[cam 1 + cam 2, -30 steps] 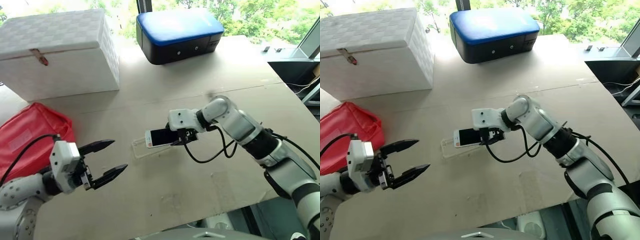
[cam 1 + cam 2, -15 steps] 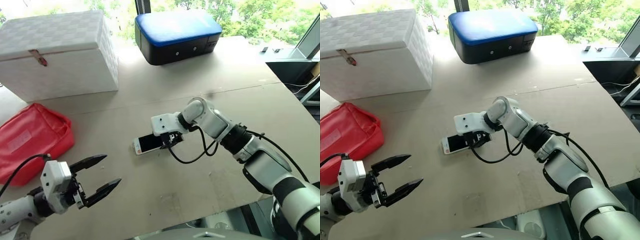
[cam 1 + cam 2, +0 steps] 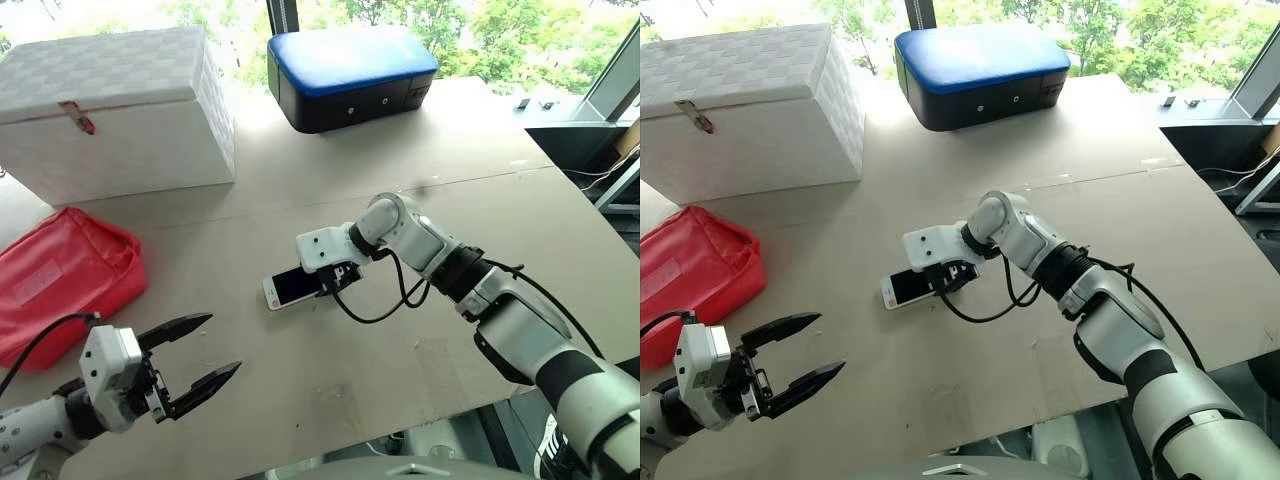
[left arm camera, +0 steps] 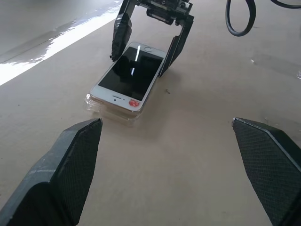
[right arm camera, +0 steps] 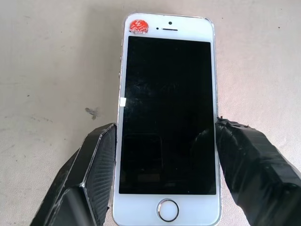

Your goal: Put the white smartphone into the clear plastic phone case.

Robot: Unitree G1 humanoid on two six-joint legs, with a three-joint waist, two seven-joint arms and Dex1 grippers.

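Right gripper (image 3: 322, 283) clamped on phone (image 3: 290, 287), one finger (image 5: 96, 174) on each long edge at the home-button end, pads pressed to the white frame. Phone screen up, low over the table (image 3: 500, 200), top end with a red sticker pointing away from the gripper. Clear case (image 4: 109, 111) directly under the phone: only a thin glossy rim showing past the sticker end and along one side in the left wrist view. Phone apparently resting in or on the case; fully seated or not, cannot tell. Case nearly invisible from the head views.

Left gripper (image 3: 198, 355) spread wide, empty, hovering near the table's front edge, well apart from phone, fingertips aimed toward it.

Containers: white woven box (image 3: 110, 105) at the far left, lid down, contents hidden. Blue-topped dark case (image 3: 350, 70) at the far centre, closed, contents hidden. Red pouch (image 3: 60, 285) on the left in front of the white box, closed, partly cut off by the frame edge.

Black cable (image 3: 385, 300) looping from the right wrist, hanging just beside the phone.
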